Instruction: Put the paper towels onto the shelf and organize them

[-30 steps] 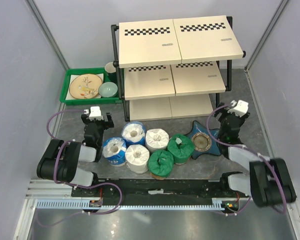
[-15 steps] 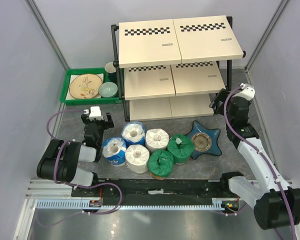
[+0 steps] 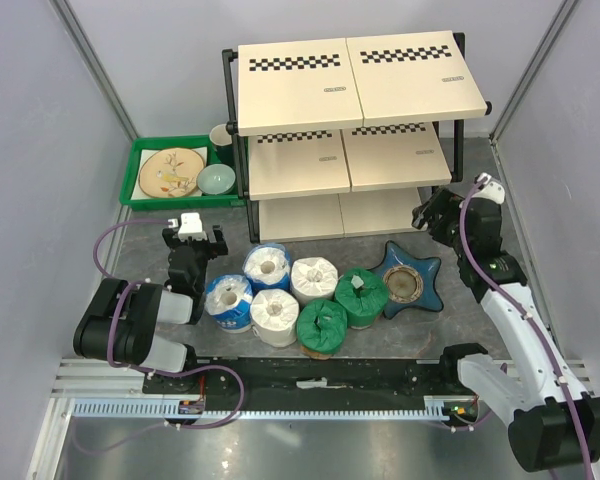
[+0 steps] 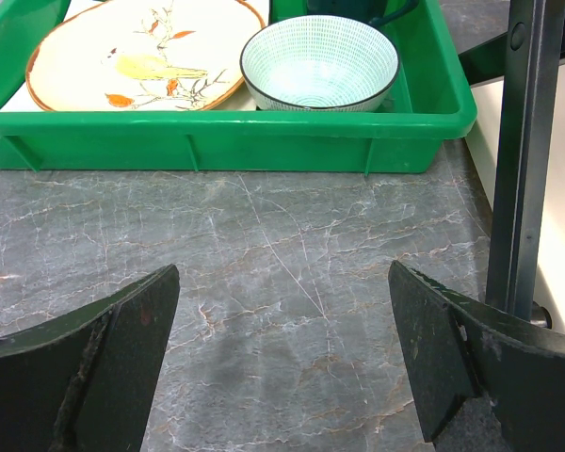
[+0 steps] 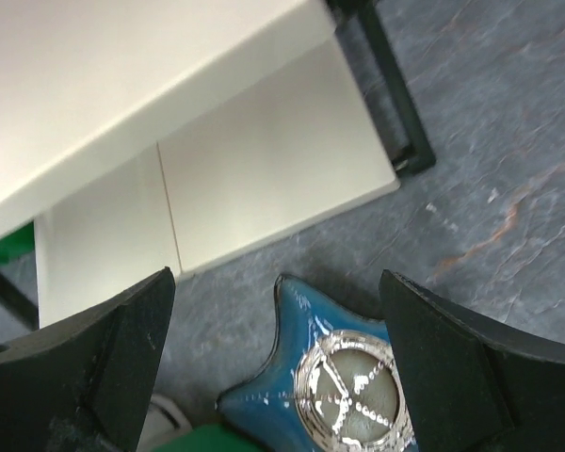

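Six paper towels stand on end in a cluster on the grey table: two blue-and-white (image 3: 228, 300) (image 3: 268, 265), two white (image 3: 314, 278) (image 3: 275, 315), two green (image 3: 322, 325) (image 3: 361, 295). Behind them the shelf (image 3: 350, 130) holds nothing on its cream boards. My left gripper (image 3: 192, 238) (image 4: 282, 282) is open over bare table, left of the rolls. My right gripper (image 3: 430, 212) (image 5: 277, 282) is open in the air by the shelf's lower right corner, above the gap between the bottom board (image 5: 264, 179) and the star dish. A green roll's edge (image 5: 188, 441) shows at the bottom of the right wrist view.
A blue star-shaped dish (image 3: 408, 280) (image 5: 358, 377) lies right of the green rolls. A green tray (image 3: 140, 170) (image 4: 226, 122) with a plate (image 4: 141, 52) and a bowl (image 4: 318, 61) sits left of the shelf. A black shelf leg (image 4: 527, 160) stands to the left gripper's right.
The right arm has risen from beside the star dish, swung out to the right, then turned its open gripper back toward the shelf's lower right corner. The left arm has not moved.
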Controlling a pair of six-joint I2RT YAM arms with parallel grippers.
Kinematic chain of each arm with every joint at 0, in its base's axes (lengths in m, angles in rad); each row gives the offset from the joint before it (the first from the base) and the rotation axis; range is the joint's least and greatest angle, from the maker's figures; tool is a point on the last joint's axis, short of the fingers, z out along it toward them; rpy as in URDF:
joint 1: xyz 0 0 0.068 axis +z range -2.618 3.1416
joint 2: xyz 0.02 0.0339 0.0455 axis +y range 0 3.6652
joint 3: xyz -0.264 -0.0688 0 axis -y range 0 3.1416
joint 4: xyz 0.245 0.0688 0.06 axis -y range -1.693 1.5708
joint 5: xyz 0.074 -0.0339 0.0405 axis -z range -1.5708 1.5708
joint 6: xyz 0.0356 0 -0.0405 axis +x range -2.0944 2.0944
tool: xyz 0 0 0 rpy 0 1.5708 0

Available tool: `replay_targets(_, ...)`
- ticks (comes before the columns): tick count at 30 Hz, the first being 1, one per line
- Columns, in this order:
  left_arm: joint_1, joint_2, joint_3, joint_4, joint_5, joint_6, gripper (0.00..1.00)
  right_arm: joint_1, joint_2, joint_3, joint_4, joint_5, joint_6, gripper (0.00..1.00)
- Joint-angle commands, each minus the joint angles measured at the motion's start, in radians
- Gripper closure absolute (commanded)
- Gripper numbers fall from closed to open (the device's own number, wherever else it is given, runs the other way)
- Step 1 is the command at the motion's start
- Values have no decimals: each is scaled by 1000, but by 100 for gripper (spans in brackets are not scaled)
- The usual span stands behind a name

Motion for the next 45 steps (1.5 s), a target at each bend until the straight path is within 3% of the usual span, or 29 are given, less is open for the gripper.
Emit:
replay_targets(1,2,3,15,46,-4,11,1,1,6,38,-67,-118,-13,2)
replay_targets(4,2,4,15,46,-4,12,1,6,21,48,-116,-272,-111,2)
replay_targets(10,2,4,15,46,-4,12,1,84,-89,58,-272,-201,-107,2)
replay_targets(16,2,3,15,46,-4,12,1,148,-205,61,-403,-250,-63,2)
replay_targets(30,2,3,15,46,-4,11,1,250,-163,-48,-423,-378,-84,3)
replay_targets(45,2,4,15,46,-4,12,1,507,20,-100,-274,-96,114,6)
